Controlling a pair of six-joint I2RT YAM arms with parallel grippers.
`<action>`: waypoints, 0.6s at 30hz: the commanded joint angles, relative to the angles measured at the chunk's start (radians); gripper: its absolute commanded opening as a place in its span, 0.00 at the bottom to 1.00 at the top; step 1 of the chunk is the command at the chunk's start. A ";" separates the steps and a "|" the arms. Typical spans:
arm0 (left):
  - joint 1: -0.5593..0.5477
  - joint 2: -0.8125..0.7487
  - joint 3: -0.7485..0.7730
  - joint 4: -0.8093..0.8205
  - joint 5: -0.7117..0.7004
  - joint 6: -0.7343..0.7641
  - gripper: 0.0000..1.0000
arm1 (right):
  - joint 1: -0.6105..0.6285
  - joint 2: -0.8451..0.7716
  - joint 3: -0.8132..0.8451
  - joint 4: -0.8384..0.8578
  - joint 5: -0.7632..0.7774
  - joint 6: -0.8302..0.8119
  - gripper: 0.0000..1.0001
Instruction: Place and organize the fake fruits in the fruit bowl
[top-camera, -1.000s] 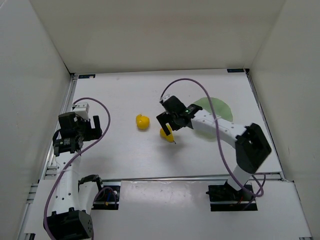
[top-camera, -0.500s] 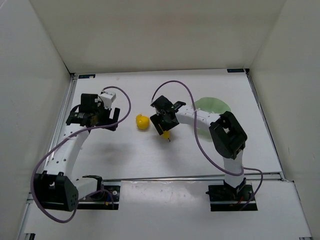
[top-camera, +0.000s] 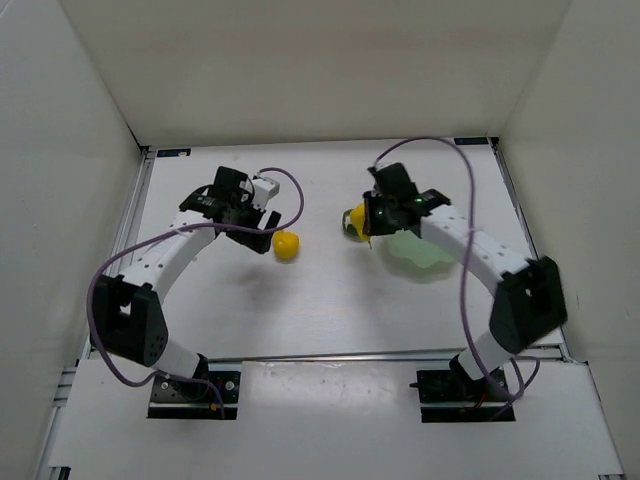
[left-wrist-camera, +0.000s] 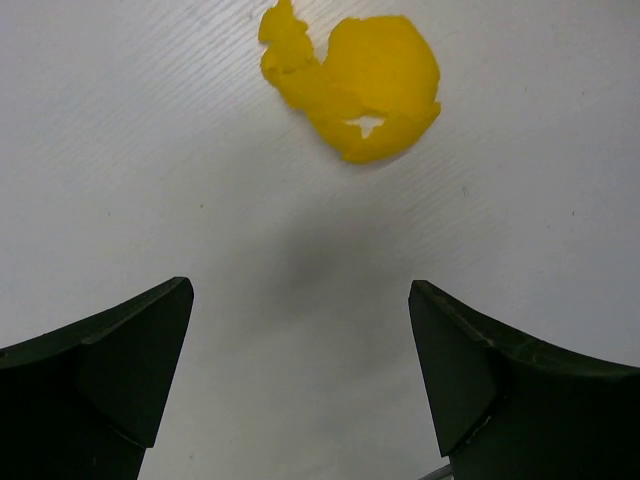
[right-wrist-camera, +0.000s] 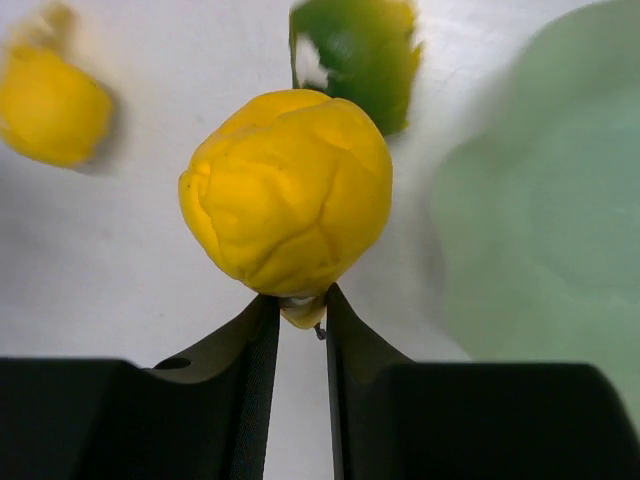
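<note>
Right jaws clenched on the narrow end of the yellow pear (right-wrist-camera: 290, 190), its stem mostly hidden between them. It is held just left of the fruit bowl (right-wrist-camera: 540, 220); it clears the worktop (top-camera: 300, 310). Green fruit (right-wrist-camera: 360, 60) is just beyond the pear, partly hidden by it and cut off at the wrist view's top edge. Left jaws spread wide, grasping nothing. Round yellow fruit (left-wrist-camera: 355, 85) lies on the worktop just ahead of them, not between them, well left of the bowl. From above, the right arm covers part of the bowl.
</note>
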 joint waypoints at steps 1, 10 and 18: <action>-0.044 0.059 0.069 0.012 -0.037 0.002 1.00 | -0.049 -0.230 -0.028 0.040 -0.001 0.061 0.22; -0.117 0.358 0.238 0.032 -0.133 -0.019 1.00 | -0.364 -0.289 -0.137 -0.086 0.131 0.132 0.28; -0.149 0.462 0.292 0.032 -0.107 -0.010 1.00 | -0.427 -0.154 -0.019 -0.152 0.064 0.086 0.95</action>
